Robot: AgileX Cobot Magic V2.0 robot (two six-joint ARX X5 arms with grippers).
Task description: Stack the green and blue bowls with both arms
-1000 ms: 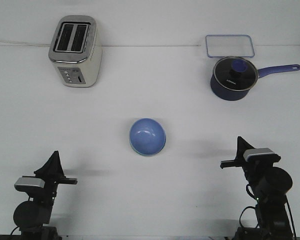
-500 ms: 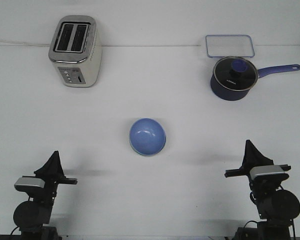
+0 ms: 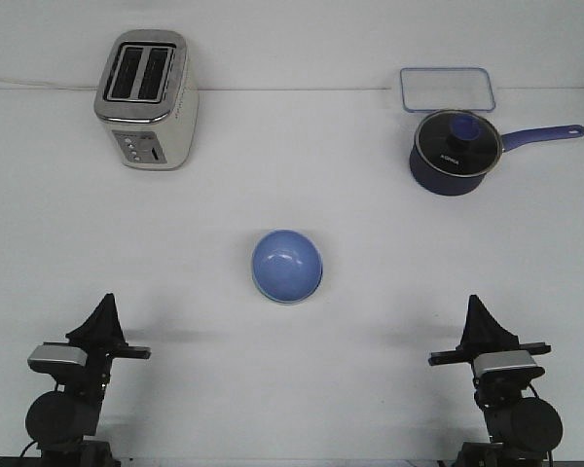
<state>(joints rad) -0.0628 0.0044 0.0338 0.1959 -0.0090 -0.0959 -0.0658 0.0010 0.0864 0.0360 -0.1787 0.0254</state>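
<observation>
While I watch from the front camera, my left gripper [image 3: 104, 306] sits at the near left corner of the white tabletop [image 3: 292, 185], carried on its black jointed arm [image 3: 63, 394] with a silver band on the wrist; the fingers meet in a dark pointed wedge, so they look drawn together with nothing between them, though from this angle I cannot be fully sure. Far back on the left stands a cream and silver two-slot toaster [image 3: 144, 97], upright, its slots dark. Near the middle of the table rests the periwinkle blue round bowl [image 3: 287, 265], opening upward, and a thin pale sage green rim [image 3: 273, 296] peeps out under its near edge, so the blue bowl sits nested inside the green one. Both arms are well apart from that stack. Toward the far right lies a clear rectangular plastic container lid with a blue edge [image 3: 447, 89], flat against the back of the table, and just in front of it, touching or nearly so, is the dark navy saucepan with a glass lid [image 3: 452, 152], its blue handle pointing right. At the near right corner my right gripper [image 3: 477, 313] shows the same closed-looking black wedge above a silver wrist band, holding nothing, on its black arm [image 3: 511, 418].
</observation>
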